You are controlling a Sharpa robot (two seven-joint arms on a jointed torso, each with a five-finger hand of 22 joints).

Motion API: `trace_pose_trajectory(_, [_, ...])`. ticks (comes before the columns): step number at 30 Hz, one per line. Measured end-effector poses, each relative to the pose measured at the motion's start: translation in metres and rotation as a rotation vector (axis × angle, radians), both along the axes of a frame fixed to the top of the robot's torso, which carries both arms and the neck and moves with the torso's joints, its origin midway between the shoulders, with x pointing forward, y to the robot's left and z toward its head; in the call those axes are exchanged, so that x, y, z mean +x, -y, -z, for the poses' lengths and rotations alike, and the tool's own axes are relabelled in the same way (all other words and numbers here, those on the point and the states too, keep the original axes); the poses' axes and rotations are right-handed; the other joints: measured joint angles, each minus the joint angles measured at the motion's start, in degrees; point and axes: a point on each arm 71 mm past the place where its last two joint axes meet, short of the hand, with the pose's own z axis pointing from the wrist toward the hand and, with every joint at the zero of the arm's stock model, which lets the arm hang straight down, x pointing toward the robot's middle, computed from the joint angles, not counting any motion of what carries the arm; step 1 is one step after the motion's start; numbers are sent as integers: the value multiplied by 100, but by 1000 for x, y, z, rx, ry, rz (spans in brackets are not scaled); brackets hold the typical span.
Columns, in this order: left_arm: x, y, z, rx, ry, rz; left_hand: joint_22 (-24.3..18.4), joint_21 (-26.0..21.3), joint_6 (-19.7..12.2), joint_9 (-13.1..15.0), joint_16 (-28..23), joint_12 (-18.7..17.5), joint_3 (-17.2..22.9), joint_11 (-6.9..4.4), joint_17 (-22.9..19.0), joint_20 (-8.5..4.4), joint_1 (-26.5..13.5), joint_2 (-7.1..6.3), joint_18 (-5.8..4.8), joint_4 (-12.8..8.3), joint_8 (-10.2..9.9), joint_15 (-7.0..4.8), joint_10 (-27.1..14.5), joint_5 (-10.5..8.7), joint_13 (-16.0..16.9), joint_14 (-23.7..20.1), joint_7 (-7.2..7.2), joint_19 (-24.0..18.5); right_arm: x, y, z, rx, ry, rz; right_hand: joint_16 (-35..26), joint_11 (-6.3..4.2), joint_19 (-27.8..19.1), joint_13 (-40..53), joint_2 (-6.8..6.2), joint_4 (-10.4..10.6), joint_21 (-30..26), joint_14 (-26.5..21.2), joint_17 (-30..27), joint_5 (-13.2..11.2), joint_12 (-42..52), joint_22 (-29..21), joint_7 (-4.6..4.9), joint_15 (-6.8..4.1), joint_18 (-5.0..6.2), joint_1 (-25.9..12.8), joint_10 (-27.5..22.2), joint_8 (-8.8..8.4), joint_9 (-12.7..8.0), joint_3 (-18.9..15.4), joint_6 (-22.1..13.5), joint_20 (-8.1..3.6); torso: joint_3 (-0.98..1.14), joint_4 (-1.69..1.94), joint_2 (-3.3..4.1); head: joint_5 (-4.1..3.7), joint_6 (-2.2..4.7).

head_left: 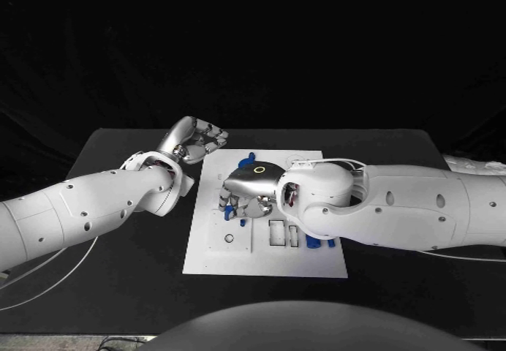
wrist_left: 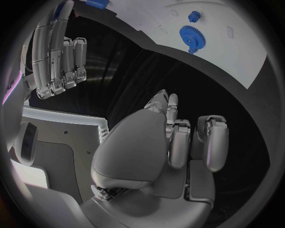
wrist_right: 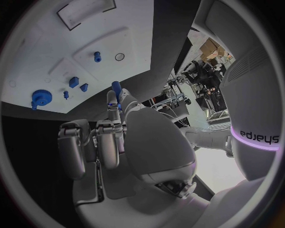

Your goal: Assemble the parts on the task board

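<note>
The white task board (head_left: 211, 252) lies flat in the middle of the black bench (head_left: 126, 285). The right wrist view shows six blue parts: one gear (wrist_right: 42, 97) near the board's edge, two small blocks (wrist_right: 73, 81) close together, one short pin (wrist_right: 66, 94) beside them, one peg (wrist_right: 97, 57) standing upright next to a round hole (wrist_right: 120, 56), and one long pin (wrist_right: 116, 89). A rectangular recess (wrist_right: 86, 10) sits farther along the board.

The right robot hand (head_left: 251, 191) hangs over the middle of the board, its fingers (wrist_right: 113, 102) curled downward. The long pin is pinched at its fingertips, well above the board surface. The gear and blocks lie near this hand, apart from it.

The left robot hand (head_left: 196, 139) is raised off the board, beside its far left corner, over the bench. Its fingers (wrist_left: 178, 142) are curled into the palm and hold nothing. The gear lies well apart from it.
</note>
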Motion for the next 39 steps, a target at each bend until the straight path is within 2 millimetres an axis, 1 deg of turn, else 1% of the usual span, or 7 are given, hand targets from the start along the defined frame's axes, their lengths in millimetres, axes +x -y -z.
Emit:
trace_pose_trajectory(4, [0, 0, 0, 0, 0, 1, 0, 0, 0, 0, 0, 0, 0, 0, 0, 0, 0, 0, 0, 0, 0, 0, 0, 0, 0, 0, 0, 0, -2, -4, 9, -11, -32, -15, 0, 0, 0, 3, 0, 0, 0, 0, 0, 0, -32, 0, 15, 0, 0, 0, 0, -20, 0, 0, -2, 0, 0, -3, -1, 22, 0])
trace_pose_trajectory(9, [0, 0, 0, 1, 0, 2, 0, 0, 0, 0, 0, 0, 0, 0, 0, 0, 0, 0, -1, 0, 0, 0, 0, 0, 0, 0, 0, 0, -3, -7, 20, -26, -67, -29, 0, 0, 0, 3, 0, -16, 0, 0, -1, 0, -37, -1, 16, 0, 0, 0, 0, -31, 0, 16, -2, 0, 1, -7, -4, 31, 0])
trace_pose_trajectory(13, [0, 0, 0, 1, 0, 2, 0, 0, 0, 0, 0, 0, 0, 0, 0, 0, 0, 0, 0, 0, 0, 0, 0, 0, 0, 0, 0, 0, -4, -9, 26, -37, -79, -39, 0, 1, -15, 3, -6, -1, 0, 0, -1, 0, -60, -1, 18, 0, 0, 6, 0, -47, -1, 31, -4, 15, 3, -12, -4, 34, 0])
trace_pose_trajectory(15, [0, 0, 0, 1, 0, 3, 0, 0, 0, 0, 0, 0, 0, 0, 0, 0, 0, 0, 0, 0, 0, 0, 0, 0, 0, 0, 0, 0, -4, -10, 27, -44, -81, -45, 0, 22, -22, 4, -6, -15, 0, 0, -1, -1, -60, -1, 24, 0, 0, 6, -21, -52, -2, 47, -10, 22, 3, -14, -3, 34, 0])
trace_pose_trajectory(33, [-1, 1, 0, 0, 0, 6, 0, 0, 0, 0, 0, 0, 16, 0, 0, 0, 0, 0, 0, 16, 0, 0, 0, 0, 0, 0, 0, 0, -8, -22, 33, -81, -44, -103, 0, 22, -22, 5, -6, -15, 0, 0, -2, -12, -83, -2, 36, -1, 0, 6, -21, -77, -25, 47, -20, 22, 3, -13, 3, -2, 0])
trace_pose_trajectory(35, [-1, 1, 0, 0, 0, 6, 0, 0, 0, 0, 0, 0, 16, 0, 0, 0, 0, 0, -1, 16, 0, 0, 0, 0, 0, 0, 0, 0, -8, -23, 34, -84, -40, -106, 0, 22, -22, 5, -6, -16, 0, 0, -2, -12, -82, -2, 58, -1, 0, 6, -21, -91, -25, 46, 2, 22, 3, -11, 3, -3, 0])
trace_pose_trajectory(39, [-1, 1, 0, 0, 0, 8, 0, 0, 0, 0, 0, 0, 16, 0, 0, 0, 0, 0, 0, 16, 0, 0, 0, 0, 0, 0, 0, 0, -8, -23, 37, -91, -34, -106, 0, 22, -22, 7, -6, -16, 0, 0, -2, -12, -82, -3, 68, -1, 0, 6, -21, -98, -25, 46, 10, 22, 3, -12, 0, -2, 0])
